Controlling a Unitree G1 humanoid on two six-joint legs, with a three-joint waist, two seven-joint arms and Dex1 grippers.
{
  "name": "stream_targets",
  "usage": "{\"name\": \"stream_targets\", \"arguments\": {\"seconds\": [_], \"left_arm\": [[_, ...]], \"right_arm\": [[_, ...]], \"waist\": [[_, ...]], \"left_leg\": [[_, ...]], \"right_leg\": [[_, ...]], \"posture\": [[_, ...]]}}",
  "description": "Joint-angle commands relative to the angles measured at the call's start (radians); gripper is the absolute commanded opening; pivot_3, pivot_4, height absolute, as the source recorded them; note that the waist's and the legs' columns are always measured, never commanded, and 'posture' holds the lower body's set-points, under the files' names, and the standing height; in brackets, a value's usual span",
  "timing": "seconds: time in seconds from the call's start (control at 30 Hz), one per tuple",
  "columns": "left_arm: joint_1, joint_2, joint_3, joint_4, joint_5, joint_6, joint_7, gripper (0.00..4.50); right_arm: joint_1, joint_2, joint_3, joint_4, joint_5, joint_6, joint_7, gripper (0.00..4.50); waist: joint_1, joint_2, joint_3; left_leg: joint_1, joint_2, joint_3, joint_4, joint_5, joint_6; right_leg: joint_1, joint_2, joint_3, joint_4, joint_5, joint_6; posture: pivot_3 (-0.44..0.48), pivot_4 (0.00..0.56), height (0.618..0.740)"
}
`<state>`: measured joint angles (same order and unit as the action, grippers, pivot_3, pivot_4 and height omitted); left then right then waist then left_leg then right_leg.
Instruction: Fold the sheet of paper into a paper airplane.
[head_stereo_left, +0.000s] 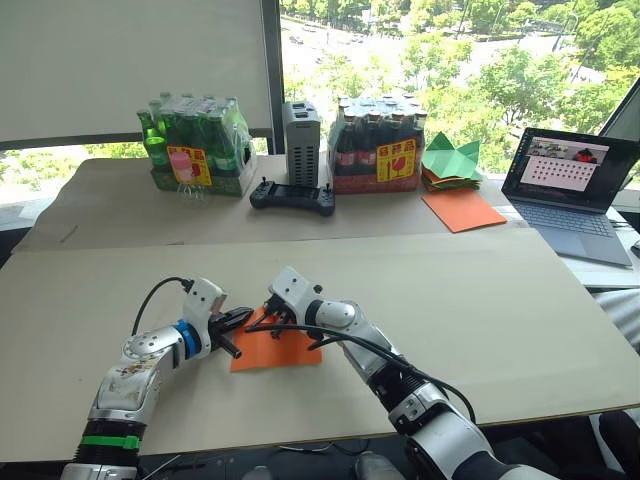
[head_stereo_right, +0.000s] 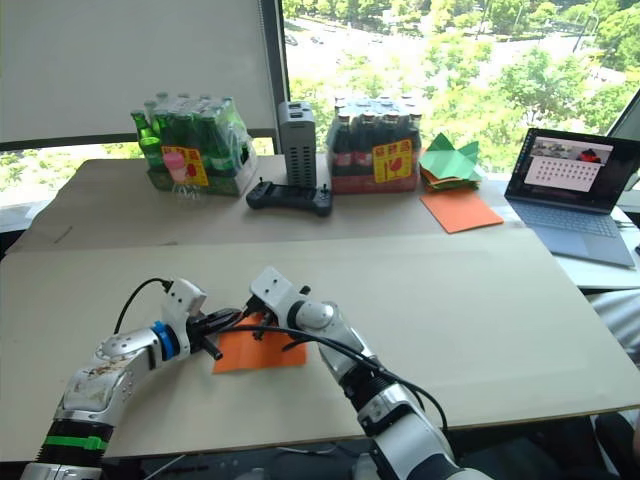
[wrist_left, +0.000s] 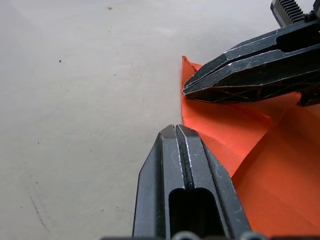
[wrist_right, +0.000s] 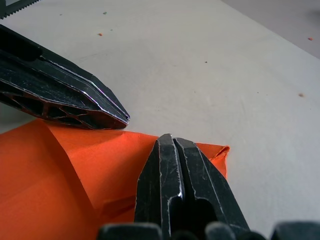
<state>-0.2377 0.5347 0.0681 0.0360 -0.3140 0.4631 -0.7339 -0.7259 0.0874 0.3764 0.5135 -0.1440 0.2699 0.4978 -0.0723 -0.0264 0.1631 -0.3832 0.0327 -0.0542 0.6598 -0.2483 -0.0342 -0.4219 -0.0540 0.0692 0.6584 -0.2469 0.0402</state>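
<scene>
The sheet of paper is laid flat on the near tabletop. Its far left corner is met by both closed tips: the left gripper from the left, the right gripper from the right, the right one nearer.
</scene>
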Motion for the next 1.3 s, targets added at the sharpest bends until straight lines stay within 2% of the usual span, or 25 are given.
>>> {"name": "stream_targets", "arguments": {"seconds": [0.03, 0.13, 0.3, 0.43, 0.87, 1.3], "left_arm": [[0.011, -0.006, 0.001, 0.008, -0.01, 0.025, -0.002, 0.01], [0.023, -0.017, 0.005, -0.001, -0.03, 0.042, 0.003, 0.01], [-0.007, -0.059, 0.094, -0.053, -0.162, 0.162, 0.026, 0.01], [-0.012, -0.054, 0.108, -0.078, -0.202, 0.219, 0.024, 0.01], [0.013, -0.011, 0.048, -0.014, -0.113, 0.186, 0.03, 0.01], [0.024, -0.007, 0.032, 0.011, -0.101, 0.165, 0.029, 0.01]], "right_arm": [[0.01, -0.001, 0.003, -0.021, -0.003, 0.011, 0.0, 0.0], [0.011, -0.001, 0.005, -0.032, -0.002, 0.015, 0.003, 0.0], [0.013, -0.003, 0.008, -0.038, -0.004, 0.015, 0.005, 0.0], [0.018, -0.005, 0.012, -0.042, -0.005, 0.015, 0.007, 0.0], [0.025, -0.003, 0.015, -0.057, -0.007, 0.026, 0.009, 0.0], [0.009, 0.029, 0.009, -0.086, 0.016, 0.039, 0.023, 0.0]], "waist": [[0.0, 0.0, 0.0], [0.0, 0.0, 0.0], [0.001, 0.0, 0.0], [0.001, 0.0, 0.0], [0.001, 0.0, 0.0], [0.001, 0.0, 0.0]], "left_leg": [[0.0, 0.0, 0.0, 0.0, 0.0, 0.0], [0.0, 0.0, 0.0, 0.0, 0.0, 0.0], [0.0, 0.0, 0.0, 0.0, 0.0, 0.0], [-0.001, 0.0, 0.0, 0.0, 0.0, 0.0], [0.0, 0.0, 0.0, 0.0, 0.0, 0.0], [0.0, 0.0, 0.0, 0.0, 0.0, 0.0]], "right_leg": [[0.0, 0.0, 0.0, 0.0, 0.0, 0.0], [0.0, 0.0, 0.0, 0.0, 0.0, 0.0], [0.0, 0.0, 0.0, 0.0, 0.0, 0.0], [0.0, 0.0, 0.0, 0.0, 0.0, 0.0], [0.0, 0.0, 0.0, -0.001, 0.0, 0.0], [0.0, 0.0, 0.0, -0.001, 0.0, 0.0]], "posture": [[0.0, 0.15, 0.74], [0.0, 0.15, 0.74], [0.0, 0.15, 0.74], [0.0, 0.15, 0.74], [0.0, 0.15, 0.74], [0.0, 0.15, 0.74]]}}
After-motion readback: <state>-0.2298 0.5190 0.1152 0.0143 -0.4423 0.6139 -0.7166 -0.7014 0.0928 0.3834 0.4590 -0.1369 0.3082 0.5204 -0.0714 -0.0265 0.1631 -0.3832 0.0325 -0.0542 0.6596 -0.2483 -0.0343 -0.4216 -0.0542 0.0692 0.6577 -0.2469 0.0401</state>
